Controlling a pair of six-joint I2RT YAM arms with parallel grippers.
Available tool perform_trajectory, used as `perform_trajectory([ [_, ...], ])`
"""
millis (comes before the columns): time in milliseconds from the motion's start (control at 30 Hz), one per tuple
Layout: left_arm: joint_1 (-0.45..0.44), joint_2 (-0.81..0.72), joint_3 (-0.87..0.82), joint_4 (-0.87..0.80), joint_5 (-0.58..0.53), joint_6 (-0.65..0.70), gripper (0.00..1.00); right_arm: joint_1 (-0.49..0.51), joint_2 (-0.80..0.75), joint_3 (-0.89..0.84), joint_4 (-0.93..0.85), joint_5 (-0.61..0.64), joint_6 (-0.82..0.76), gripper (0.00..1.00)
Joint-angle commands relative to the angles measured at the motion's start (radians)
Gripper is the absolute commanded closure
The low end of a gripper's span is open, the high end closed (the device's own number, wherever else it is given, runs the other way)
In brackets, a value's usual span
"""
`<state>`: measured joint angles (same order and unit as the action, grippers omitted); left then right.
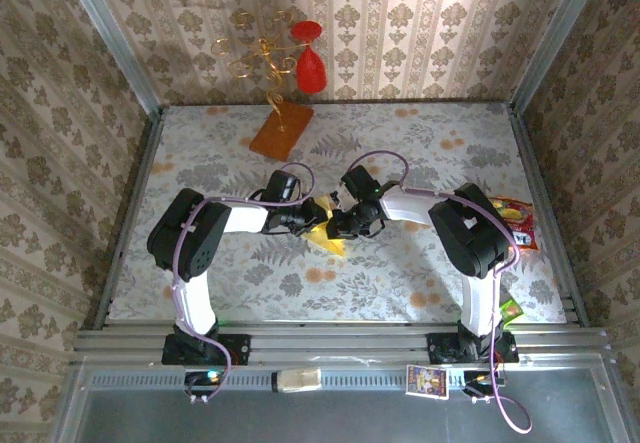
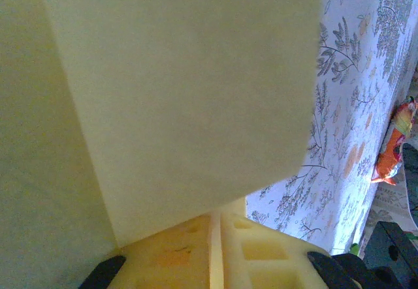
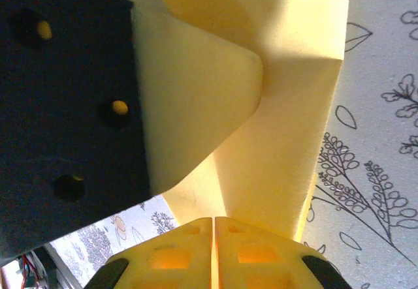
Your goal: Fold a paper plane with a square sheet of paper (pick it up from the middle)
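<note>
So the paper is down on the table, right in the middle of the top view where the two arms meet, already creased into a smaller folded shape. The left fingers are pressed together with barely a seam, and the sheet seems to run straight into that seam. The right fingers are clamped the same way on a folded edge. I'd guess this stuff handles like any thin sheet: weighs nothing, floppy, buckles or tears if the arms pull apart or twist. Best to pinch along a crease or doubled layer, where it's stiffer. Annoying bits: from above the arms cover most of the folds, both wrist views sit so close you can't see the outline, and a black housing blocks the upper left on the right wrist.
</note>
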<state>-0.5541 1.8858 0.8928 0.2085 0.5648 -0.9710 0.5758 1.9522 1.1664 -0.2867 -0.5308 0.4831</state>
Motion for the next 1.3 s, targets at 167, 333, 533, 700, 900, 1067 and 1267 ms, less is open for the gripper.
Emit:
perform_trajectory([
  [167,0.011,0.022,-0.011,-0.045,-0.019,0.017,0.87,-0.004,0.038,0.014,0.005,-0.061,0.005,0.88],
  [333,0.011,0.024,-0.014,-0.046,-0.023,0.014,0.87,-0.004,0.045,0.003,-0.015,-0.069,-0.007,0.88],
  [533,0.012,0.027,-0.014,-0.05,-0.027,0.012,0.87,-0.002,0.051,-0.01,-0.055,-0.054,-0.034,0.88],
  [700,0.013,0.027,-0.014,-0.055,-0.032,0.013,0.87,-0.001,0.05,-0.029,-0.07,-0.064,-0.044,0.88],
  [900,0.013,0.032,-0.018,-0.063,-0.041,0.013,0.87,0.007,0.047,-0.058,-0.088,-0.061,-0.061,0.87],
  [1067,0.016,0.038,-0.024,-0.072,-0.052,0.008,0.87,0.016,0.028,-0.078,-0.108,-0.046,-0.079,0.88],
  [1267,0.02,0.044,-0.034,-0.073,-0.067,-0.001,0.87,0.024,0.003,-0.1,-0.132,-0.032,-0.09,0.88],
])
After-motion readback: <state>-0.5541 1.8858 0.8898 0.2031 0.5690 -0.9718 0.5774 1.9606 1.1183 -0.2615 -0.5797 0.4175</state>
